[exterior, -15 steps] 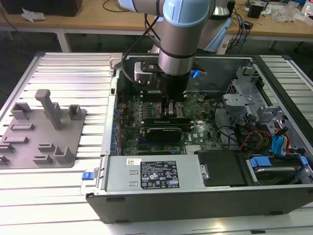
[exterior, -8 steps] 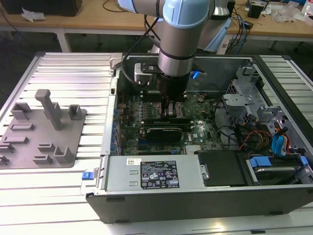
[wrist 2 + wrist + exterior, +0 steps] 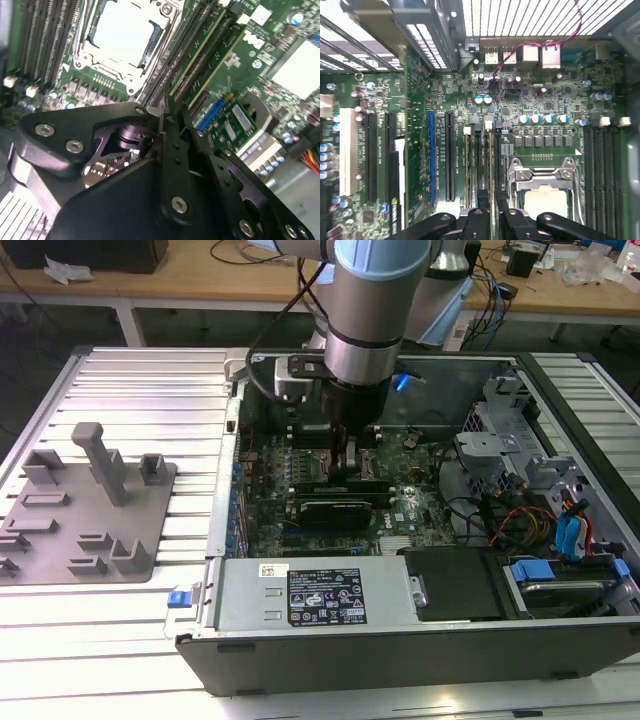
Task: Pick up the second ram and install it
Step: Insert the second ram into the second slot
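Green and thin, the second ram stands on edge in a memory slot just beside the CPU socket, seen end-on in the first wrist view with the fingers pinched on its near end. The hand is narrow, closed on the stick, its black fingertips reaching down to the motherboard in the second wrist view. In the exterior view the arm plunges straight down into the open computer case, which lies on the slatted metal table. A grey plastic tray sits well apart, toward the exterior view's left.
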Motion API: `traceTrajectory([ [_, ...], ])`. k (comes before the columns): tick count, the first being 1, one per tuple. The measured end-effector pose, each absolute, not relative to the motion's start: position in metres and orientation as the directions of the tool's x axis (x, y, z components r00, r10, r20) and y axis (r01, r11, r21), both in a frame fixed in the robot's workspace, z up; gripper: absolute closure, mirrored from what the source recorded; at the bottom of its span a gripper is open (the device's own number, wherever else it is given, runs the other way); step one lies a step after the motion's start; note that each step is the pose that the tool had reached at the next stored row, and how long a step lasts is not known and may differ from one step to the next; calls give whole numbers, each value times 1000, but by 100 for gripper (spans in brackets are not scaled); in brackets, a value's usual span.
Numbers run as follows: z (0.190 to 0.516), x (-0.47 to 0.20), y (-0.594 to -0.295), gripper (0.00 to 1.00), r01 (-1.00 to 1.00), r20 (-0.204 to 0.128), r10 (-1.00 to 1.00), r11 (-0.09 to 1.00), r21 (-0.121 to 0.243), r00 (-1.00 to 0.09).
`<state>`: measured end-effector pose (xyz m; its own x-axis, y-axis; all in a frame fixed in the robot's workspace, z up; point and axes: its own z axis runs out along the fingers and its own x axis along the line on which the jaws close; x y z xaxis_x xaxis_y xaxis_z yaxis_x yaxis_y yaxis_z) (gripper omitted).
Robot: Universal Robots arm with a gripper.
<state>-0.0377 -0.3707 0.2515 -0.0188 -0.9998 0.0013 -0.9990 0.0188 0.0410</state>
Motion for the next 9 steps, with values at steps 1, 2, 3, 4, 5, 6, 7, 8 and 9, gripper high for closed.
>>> traceTrajectory([
  [1,263,-38,-371,83,-999,1,-1000,19,41,-19],
  [2,265,-38,-371,83,-999,1,-1000,19,41,-19],
  [3,265,-38,-371,83,-999,1,-1000,19,41,-19],
  [4,265,-36,-371,83,-999,1,-1000,19,41,-19],
  [5,266,-29,-371,83,-999,2,-1000,19,41,-19],
  [6,265,-24,-371,83,-999,1,-1000,19,41,-19],
  [7,265,-24,-371,83,-999,1,-1000,19,41,-19],
  [8,265,-24,-371,83,-999,1,-1000,19,41,-19],
  [9,265,-24,-371,83,-999,1,-1000,19,41,-19],
])
